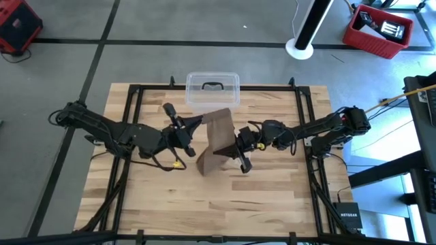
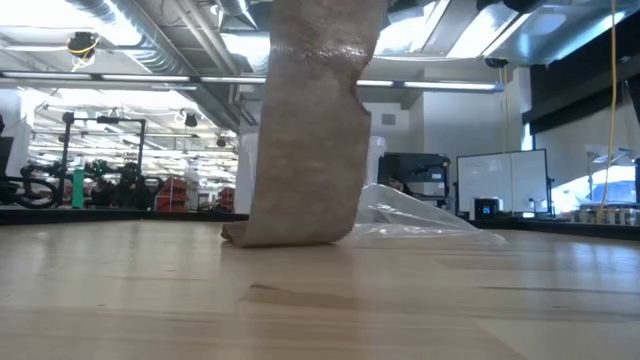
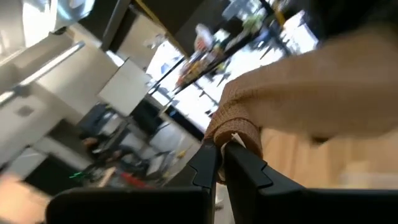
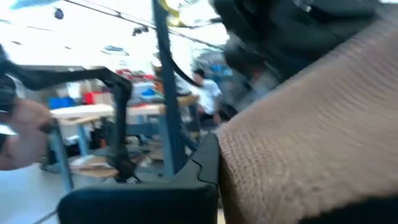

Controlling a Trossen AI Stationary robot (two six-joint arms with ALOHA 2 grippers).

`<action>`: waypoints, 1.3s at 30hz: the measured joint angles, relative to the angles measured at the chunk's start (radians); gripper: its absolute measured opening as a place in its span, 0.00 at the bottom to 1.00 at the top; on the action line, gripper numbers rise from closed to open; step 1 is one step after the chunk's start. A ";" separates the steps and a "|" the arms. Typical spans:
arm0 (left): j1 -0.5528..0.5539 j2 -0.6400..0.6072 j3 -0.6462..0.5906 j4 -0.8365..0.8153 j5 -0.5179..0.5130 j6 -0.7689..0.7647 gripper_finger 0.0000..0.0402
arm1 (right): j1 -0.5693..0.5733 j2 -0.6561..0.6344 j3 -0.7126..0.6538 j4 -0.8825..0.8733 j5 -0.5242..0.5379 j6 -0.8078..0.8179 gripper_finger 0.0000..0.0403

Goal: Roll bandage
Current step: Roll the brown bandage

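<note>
Mid-table, the bandage (image 1: 219, 139) hangs as a lifted brown strip between both arms, its lower end touching the wooden table (image 1: 272, 197) in the low view. Left gripper (image 3: 221, 151) pinches a bunched edge, fingers nearly closed on the fabric. Right gripper (image 1: 242, 144) sits against the strip's other side, apparently clamping it, though one finger is hidden. Clear plastic box (image 1: 212, 90) stands behind, near the far edge.

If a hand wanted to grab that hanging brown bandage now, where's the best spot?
Probably the free lower end of the bandage, from the side, pinching across its flat width. Both the left gripper and right gripper hold its top, so it hangs to the table.
</note>
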State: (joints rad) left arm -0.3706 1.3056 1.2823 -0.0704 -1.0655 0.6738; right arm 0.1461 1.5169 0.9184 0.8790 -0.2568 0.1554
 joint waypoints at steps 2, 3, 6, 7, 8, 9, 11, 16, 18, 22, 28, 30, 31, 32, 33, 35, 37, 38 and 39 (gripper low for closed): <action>0.012 0.010 0.000 -0.002 -0.044 0.073 0.04 | 0.008 -0.002 0.011 0.029 -0.035 -0.002 0.01; 0.019 0.015 0.000 -0.001 -0.069 0.121 0.04 | 0.008 -0.003 0.026 0.031 -0.056 0.005 0.01; 0.032 0.020 0.000 -0.002 -0.125 0.239 0.04 | 0.005 -0.007 0.078 0.013 -0.117 0.036 0.01; 0.033 0.020 0.000 -0.002 -0.128 0.266 0.04 | 0.004 -0.007 0.095 0.005 -0.130 0.042 0.01; 0.034 0.020 0.000 -0.002 -0.128 0.292 0.04 | 0.004 -0.007 0.111 -0.006 -0.136 0.043 0.01; 0.037 0.022 0.000 -0.001 -0.129 0.320 0.04 | 0.004 -0.007 0.128 -0.022 -0.142 0.043 0.01; 0.037 0.024 0.000 -0.002 -0.135 0.376 0.04 | 0.005 -0.008 0.158 -0.047 -0.157 0.043 0.01; 0.032 0.029 0.000 -0.121 -0.146 0.431 0.04 | 0.004 -0.021 0.205 -0.079 -0.203 0.025 0.01; 0.032 0.030 0.000 -0.149 -0.148 0.423 0.04 | 0.005 -0.030 0.210 -0.082 -0.208 0.023 0.01; 0.033 0.029 0.000 -0.128 -0.161 0.420 0.04 | 0.006 -0.030 0.210 -0.151 -0.207 0.022 0.01; 0.032 0.028 0.000 -0.010 -0.159 0.376 0.04 | 0.019 -0.019 0.209 -0.316 -0.174 -0.008 0.01; 0.028 0.028 0.000 -0.009 -0.158 0.348 0.04 | 0.019 -0.019 0.209 -0.338 -0.166 -0.008 0.01; 0.024 0.028 0.000 -0.009 -0.158 0.322 0.04 | 0.018 -0.019 0.209 -0.343 -0.163 -0.007 0.01; 0.023 0.028 0.000 -0.009 -0.158 0.293 0.04 | 0.018 -0.019 0.209 -0.346 -0.163 -0.006 0.01; 0.019 0.028 0.000 -0.011 -0.157 0.260 0.04 | 0.018 -0.019 0.209 -0.350 -0.162 -0.007 0.01; 0.014 0.028 0.000 -0.031 -0.157 0.169 0.04 | 0.017 -0.019 0.209 -0.367 -0.154 -0.012 0.01; 0.008 0.023 0.000 -0.080 -0.158 0.054 0.04 | 0.017 -0.019 0.209 -0.394 -0.153 -0.028 0.01; 0.006 0.016 0.000 -0.114 -0.155 -0.010 0.04 | 0.017 -0.019 0.209 -0.408 -0.144 -0.034 0.01; 0.004 0.005 0.000 -0.155 -0.143 -0.084 0.04 | 0.017 -0.019 0.209 -0.424 -0.128 -0.043 0.01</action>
State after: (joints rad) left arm -0.3665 1.3108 1.2823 -0.2258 -1.2089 0.5899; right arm 0.1635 1.4979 1.1271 0.4553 -0.3849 0.1126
